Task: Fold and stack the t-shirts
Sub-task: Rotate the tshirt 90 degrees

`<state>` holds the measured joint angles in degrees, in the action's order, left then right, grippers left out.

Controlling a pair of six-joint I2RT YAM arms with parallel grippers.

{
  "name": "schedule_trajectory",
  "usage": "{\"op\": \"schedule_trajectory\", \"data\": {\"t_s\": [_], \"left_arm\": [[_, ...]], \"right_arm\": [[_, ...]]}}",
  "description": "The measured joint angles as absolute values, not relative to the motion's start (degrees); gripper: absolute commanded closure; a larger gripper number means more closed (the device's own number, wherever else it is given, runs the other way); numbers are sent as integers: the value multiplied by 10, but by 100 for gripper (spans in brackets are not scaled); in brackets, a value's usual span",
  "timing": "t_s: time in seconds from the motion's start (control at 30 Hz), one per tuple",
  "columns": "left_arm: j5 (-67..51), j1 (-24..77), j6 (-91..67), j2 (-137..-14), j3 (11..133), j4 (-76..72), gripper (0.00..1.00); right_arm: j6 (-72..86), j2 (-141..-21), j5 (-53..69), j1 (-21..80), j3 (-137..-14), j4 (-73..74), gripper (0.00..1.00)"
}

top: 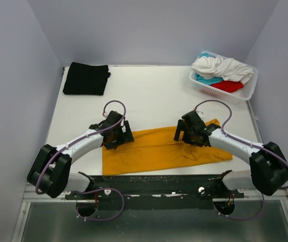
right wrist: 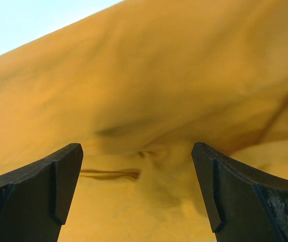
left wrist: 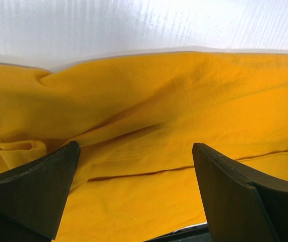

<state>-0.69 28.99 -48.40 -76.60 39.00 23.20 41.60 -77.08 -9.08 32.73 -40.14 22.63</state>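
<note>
- While the mustard t-shirt (top: 159, 151) lies on the table (top: 149, 96), its long axis runs left to right;
- left gripper (top: 116, 136), jaws spread, hangs over its left end; right gripper (top: 187, 132), likewise spread, over the right half

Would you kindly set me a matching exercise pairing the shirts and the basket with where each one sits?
Things:
1. mustard-orange t-shirt
2. black t-shirt
3. white t-shirt
4. basket

Places:
A. far left corner of the table
B. far right corner
C. on top of the basket's pile
D. spread along the near edge

Pairs: 1-D, 2-A, 3-C, 4-B.
</note>
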Motion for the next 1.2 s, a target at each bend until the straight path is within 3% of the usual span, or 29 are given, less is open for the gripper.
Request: {"op": "schedule_trajectory", "data": {"t_s": [0.43, 0.67, 1.2], "left_arm": [[33, 290, -496, -735, 380, 283, 1], [34, 290, -497, -735, 380, 285, 1], [13, 290, -504, -739, 380, 264, 1]], "right_arm": [[629, -604, -274, 321, -376, 482, 0], [596, -575, -257, 321, -393, 456, 0], [550, -845, -222, 277, -429, 262, 0]]}}
